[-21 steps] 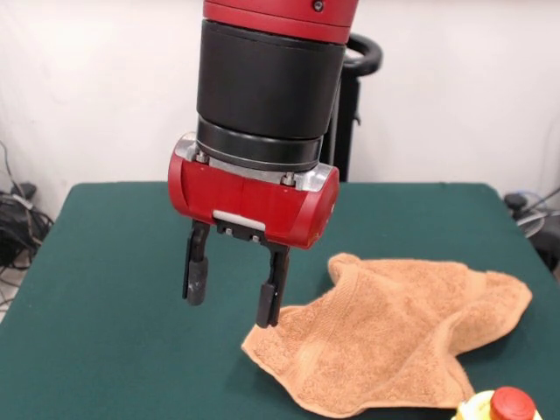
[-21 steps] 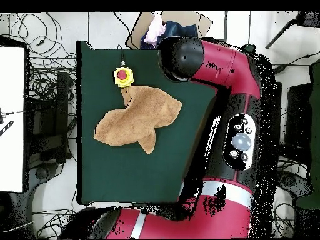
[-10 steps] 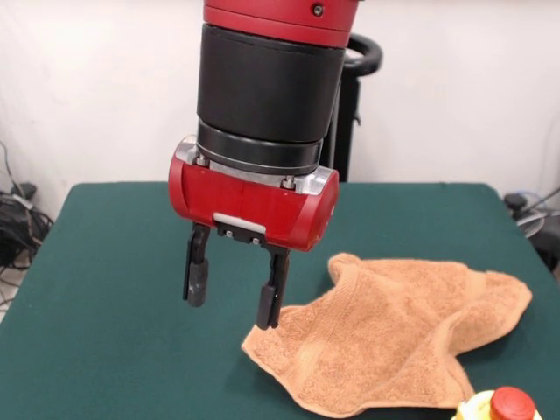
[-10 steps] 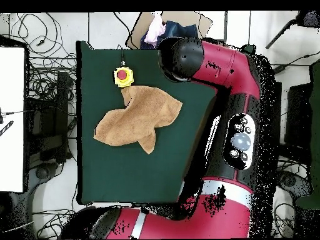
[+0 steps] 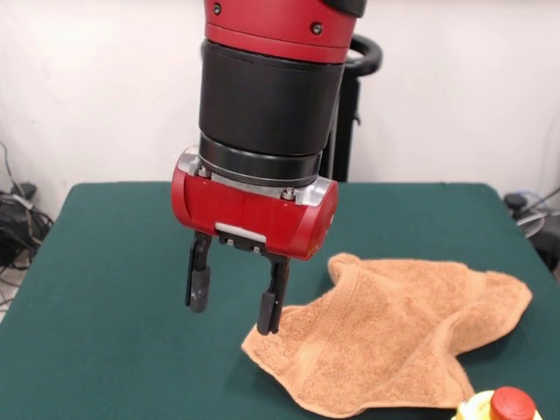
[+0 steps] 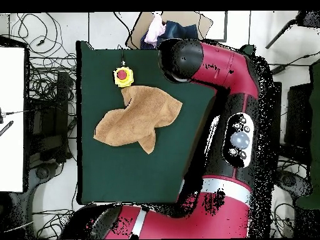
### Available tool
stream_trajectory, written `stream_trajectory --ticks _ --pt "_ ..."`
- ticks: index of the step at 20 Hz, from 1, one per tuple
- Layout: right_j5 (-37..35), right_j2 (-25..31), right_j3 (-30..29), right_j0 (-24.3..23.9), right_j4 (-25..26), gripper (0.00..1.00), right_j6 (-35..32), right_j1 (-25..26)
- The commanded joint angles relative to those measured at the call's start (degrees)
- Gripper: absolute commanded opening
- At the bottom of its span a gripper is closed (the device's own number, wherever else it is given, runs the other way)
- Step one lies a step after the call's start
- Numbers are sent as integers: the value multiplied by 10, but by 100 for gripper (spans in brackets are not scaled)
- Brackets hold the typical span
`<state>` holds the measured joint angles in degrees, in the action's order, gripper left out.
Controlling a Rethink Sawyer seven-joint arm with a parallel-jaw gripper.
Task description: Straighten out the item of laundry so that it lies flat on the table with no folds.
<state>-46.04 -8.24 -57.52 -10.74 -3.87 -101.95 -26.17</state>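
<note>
Bare green counter spreads wide at the left. The claw, fingers spread and empty, hangs at the towel's left corner. The crumpled towel lies front-right, near a yellow, red-topped button at the edge. No readable writing.

Open green surface beside a rumpled towel

The surface lies bare under and beside the spread-fingered hand; the crumpled towel and the yellow, red-topped button touching its edge crowd the other side.
</note>
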Motion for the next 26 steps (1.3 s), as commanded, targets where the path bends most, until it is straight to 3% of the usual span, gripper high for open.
stream_trajectory --ticks 1,13,19,26 --pt "29 26 -80 -3 -2 100 -94 16" --pt "54 27 -89 -1 -3 100 -98 15" --pt "-44 17 -112 -12 -2 100 -36 -71" --pt "-52 24 -143 -39 11 100 26 -129"
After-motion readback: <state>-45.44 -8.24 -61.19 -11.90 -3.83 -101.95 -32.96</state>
